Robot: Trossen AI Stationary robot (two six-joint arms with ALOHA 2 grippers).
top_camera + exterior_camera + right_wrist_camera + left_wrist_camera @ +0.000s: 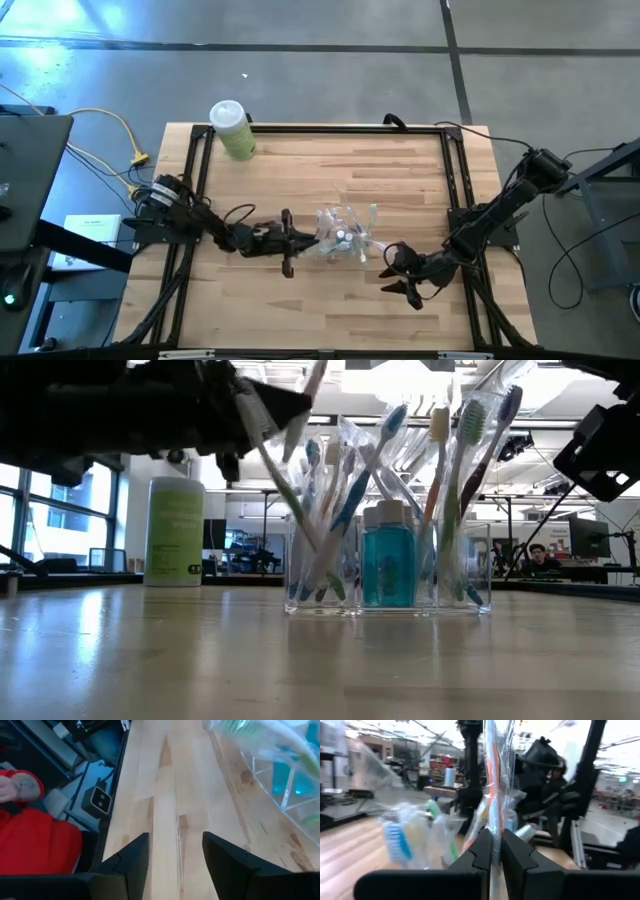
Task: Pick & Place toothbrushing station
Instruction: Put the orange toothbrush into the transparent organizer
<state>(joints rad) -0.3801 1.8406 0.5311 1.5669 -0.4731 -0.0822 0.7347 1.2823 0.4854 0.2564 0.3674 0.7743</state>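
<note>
The left gripper's fingers (492, 855) are pinched narrow on a wrapped toothbrush (492, 780), which stands upright between them in its clear sleeve; seen from above, the left gripper (290, 243) sits just left of the clear organizer (345, 236) in the middle of the bench (300, 170). The organizer is already crowded with wrapped toothbrushes (330, 490) fanning out of its compartments, with a small blue bottle (387, 565) in the centre one. The likeliest trouble, as I judge it, is that the held brush goes down into that tangle: its crinkly sleeve could catch on a neighbour's wrapper, so that the brush lodges across the rim or levers another one out. The organizer looks light, so a sideways nudge from the fingers or the brush could slide or tip it. The grip is on slippery film, so the brush may twist or slip inside its sleeve on release. The right gripper (405, 280) waits to the right and nearer, its fingers (227, 862) partly open with nothing between them; it is close enough to the organizer's corner to bump it if it swings left. A green canister (232, 128) stands at the far left, well apart.
</note>
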